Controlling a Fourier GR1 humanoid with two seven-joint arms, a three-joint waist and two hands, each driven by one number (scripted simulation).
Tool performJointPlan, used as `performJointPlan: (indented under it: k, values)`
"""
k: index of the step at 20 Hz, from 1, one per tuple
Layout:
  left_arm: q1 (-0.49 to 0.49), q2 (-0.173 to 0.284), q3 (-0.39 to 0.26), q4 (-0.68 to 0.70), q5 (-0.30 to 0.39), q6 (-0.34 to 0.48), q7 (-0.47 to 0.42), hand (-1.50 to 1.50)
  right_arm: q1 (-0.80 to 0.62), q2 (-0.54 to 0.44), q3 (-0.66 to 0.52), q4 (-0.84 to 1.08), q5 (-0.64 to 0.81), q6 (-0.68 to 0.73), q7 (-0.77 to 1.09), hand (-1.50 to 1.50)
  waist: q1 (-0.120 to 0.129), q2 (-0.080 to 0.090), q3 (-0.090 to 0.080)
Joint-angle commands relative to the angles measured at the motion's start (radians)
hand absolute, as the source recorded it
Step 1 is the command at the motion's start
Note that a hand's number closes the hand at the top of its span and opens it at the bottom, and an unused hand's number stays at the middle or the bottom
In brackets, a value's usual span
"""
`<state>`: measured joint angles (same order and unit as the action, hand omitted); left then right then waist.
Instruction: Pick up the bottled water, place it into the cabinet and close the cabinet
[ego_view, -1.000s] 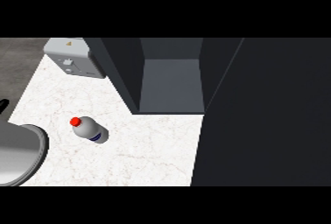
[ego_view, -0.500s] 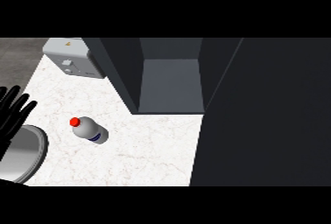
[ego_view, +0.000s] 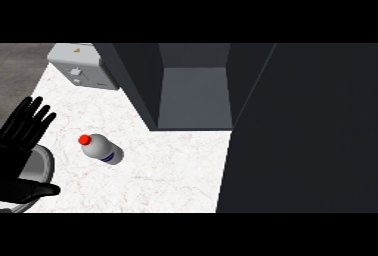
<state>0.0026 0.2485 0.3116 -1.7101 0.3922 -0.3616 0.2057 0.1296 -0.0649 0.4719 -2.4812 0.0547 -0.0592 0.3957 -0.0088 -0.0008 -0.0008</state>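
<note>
Head view: the left hand (ego_view: 21, 137) has risen further into view since a moment ago, fingers straight and spread, just left of the bottled water (ego_view: 100, 149), not touching it. The reach seems to be starting. Right of the bottle, the cabinet (ego_view: 193, 95) stands open, its dark door (ego_view: 303, 130) swung forward. A grey appliance (ego_view: 81, 66) sits beyond the bottle. Nothing blocks the hand's path.

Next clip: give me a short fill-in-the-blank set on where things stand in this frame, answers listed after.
1. The white plastic water bottle has a ____ cap.
2. The bottle sits on the white marble counter, to the ____ of the dark open cabinet in the view.
3. The black left hand has its fingers ____, holding nothing.
4. The robot's ____ hand is out of view.

Answers: red; left; straight; right
</note>
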Motion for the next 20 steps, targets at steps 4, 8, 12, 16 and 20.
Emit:
performJointPlan:
  k: [4,8,12,16,20]
  values:
    - [0.019,-0.015,-0.02,0.217,-0.117,-0.062,-0.164,-1.5,0.079,-0.052,0.039,-0.107,0.088,-0.008,-0.008,-1.5,-0.005,-0.001,0.0]
    - [-0.046,-0.005,-0.022,0.332,-0.143,-0.055,-0.184,-1.5,-0.034,-0.026,0.079,-0.146,0.156,-0.077,0.136,-1.5,-0.005,-0.001,-0.001]
    - [-0.096,0.02,0.0,0.552,-0.187,-0.108,-0.341,-1.5,-0.013,-0.079,0.041,-0.166,0.082,-0.055,0.115,-1.5,-0.011,0.001,-0.001]
    - [-0.146,0.006,-0.026,0.663,-0.232,-0.101,-0.399,-1.5,0.001,-0.077,0.038,-0.093,0.094,-0.068,0.039,-1.5,-0.004,0.001,0.0]
    - [-0.173,0.0,-0.016,0.821,-0.281,-0.093,-0.555,-1.5,0.006,-0.084,0.071,-0.118,0.118,-0.089,0.066,-1.5,-0.009,0.001,-0.001]
